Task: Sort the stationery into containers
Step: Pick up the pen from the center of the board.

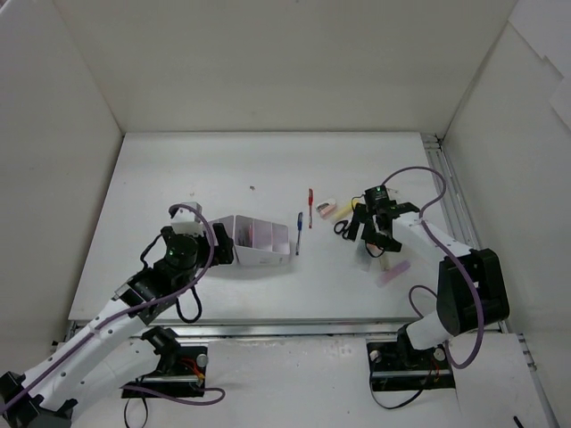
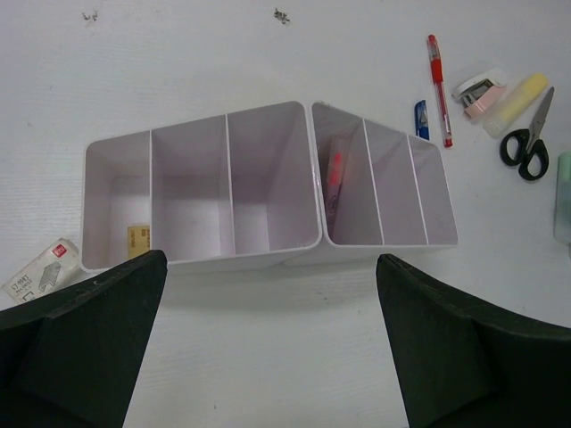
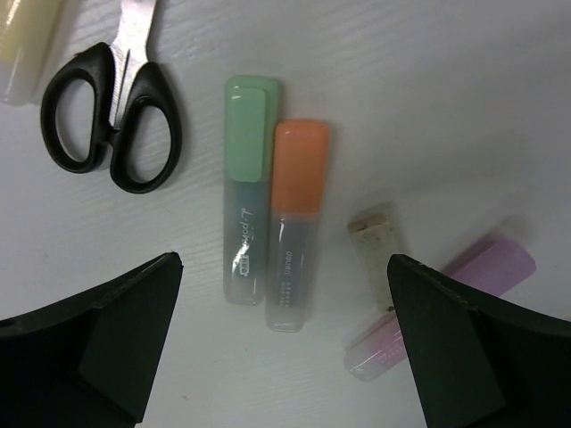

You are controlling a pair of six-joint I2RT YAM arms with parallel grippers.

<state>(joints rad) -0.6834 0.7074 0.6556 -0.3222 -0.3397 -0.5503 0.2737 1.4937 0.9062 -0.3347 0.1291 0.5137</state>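
Green marker (image 3: 248, 192) and orange marker (image 3: 294, 223) side by side on the table, under the wide-open right gripper (image 3: 285, 357).
Lie parallel, caps toward 12 o'clock, with black-handled scissors (image 3: 111, 120) at 10 o'clock and pale eraser (image 3: 379, 241) and pink marker (image 3: 446, 303) at 4 o'clock. Well apart toward 9 o'clock in the top view, white organizer (image 2: 308, 178) of 6 compartments, 1 holding a reddish marker (image 2: 335, 171). Red pen (image 2: 438, 89) and blue pen (image 2: 421, 119) near its 2 o'clock corner. Left gripper (image 2: 268, 357) spread wide at its 9 o'clock, holding nothing.
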